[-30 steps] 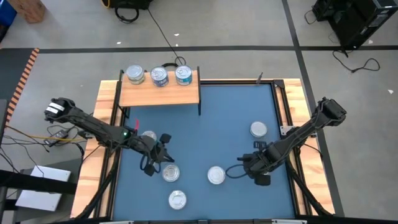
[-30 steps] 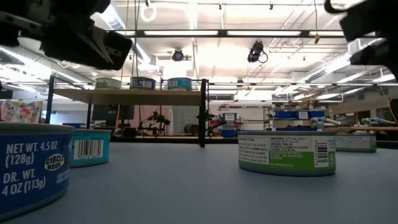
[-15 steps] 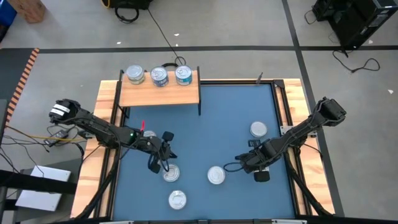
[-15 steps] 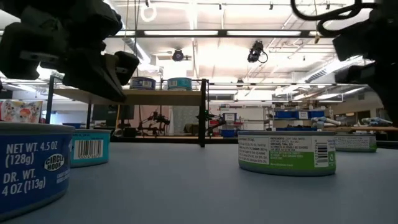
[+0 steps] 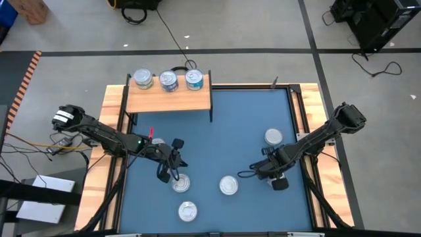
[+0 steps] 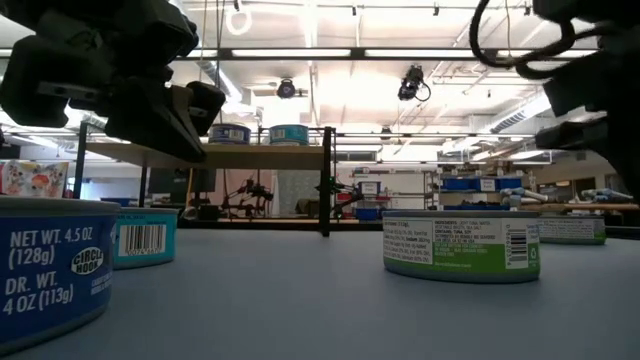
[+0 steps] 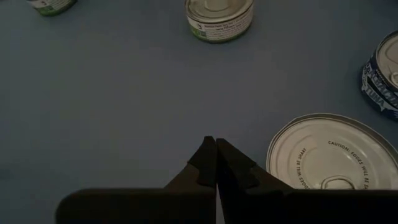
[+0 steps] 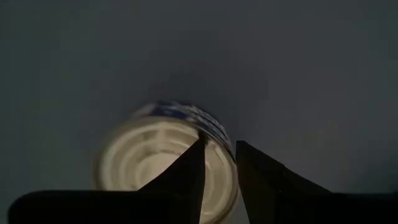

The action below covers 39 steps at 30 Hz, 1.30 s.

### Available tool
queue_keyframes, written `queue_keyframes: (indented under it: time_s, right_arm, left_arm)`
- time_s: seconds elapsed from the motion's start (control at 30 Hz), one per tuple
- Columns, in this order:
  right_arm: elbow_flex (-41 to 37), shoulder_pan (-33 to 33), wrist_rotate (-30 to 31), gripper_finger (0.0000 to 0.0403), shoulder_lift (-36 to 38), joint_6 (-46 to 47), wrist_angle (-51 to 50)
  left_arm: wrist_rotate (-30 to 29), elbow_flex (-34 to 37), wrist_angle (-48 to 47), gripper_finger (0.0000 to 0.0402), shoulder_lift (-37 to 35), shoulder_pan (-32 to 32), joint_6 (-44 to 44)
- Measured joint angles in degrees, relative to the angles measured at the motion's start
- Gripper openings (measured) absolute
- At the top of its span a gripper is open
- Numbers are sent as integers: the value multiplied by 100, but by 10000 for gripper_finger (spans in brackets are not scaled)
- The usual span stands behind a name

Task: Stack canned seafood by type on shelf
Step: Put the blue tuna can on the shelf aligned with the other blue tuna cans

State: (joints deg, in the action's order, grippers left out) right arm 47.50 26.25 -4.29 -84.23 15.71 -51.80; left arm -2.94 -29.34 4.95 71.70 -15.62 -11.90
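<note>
I see three silver-lidded tins [image 5: 167, 80] on the wooden shelf [image 5: 168, 99] at 11 o'clock. My left claw [image 5: 173, 172] hovers pinched together, empty. My right claw [image 8: 219, 163] gapes slightly over a blurred tin [image 8: 168, 168].

Overhead light: even brightness is cast on the blue tabletop [image 5: 243, 125].
Low view: glare is thrown by ceiling strip lights [image 6: 310, 53].
Near tin [image 6: 50, 265]: rendered soft.
Right wrist view: dim; the tin [image 8: 168, 165] is blurred.
</note>
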Motion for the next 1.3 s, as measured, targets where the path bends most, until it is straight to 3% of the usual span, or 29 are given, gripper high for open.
queue_keyframes:
  time_s: [0.27, 0.6, 0.83, 1.07, 1.3]
  right_arm:
    - [-147, -175, -17, 91, 20, -171, 222]
    - [-142, -598, 128, 7, 12, 355, 621]
    - [-146, -1011, 381, 4, 7, 1477, 748]
    - [-157, -1439, 1254, 2, -2, 3098, 691]
    - [-174, -1496, 1721, 1, -16, 3798, 1026]
  left_arm:
    - [0, 2, -4, 4, 0, 0, -1]
    - [0, 2, 4, 4, -2, 0, 2]
    - [0, 7, 46, 4, -2, 0, 9]
    - [-2, 7, 159, 4, -2, 0, 17]
    - [-197, 7, 164, 4, -2, -2, 158]
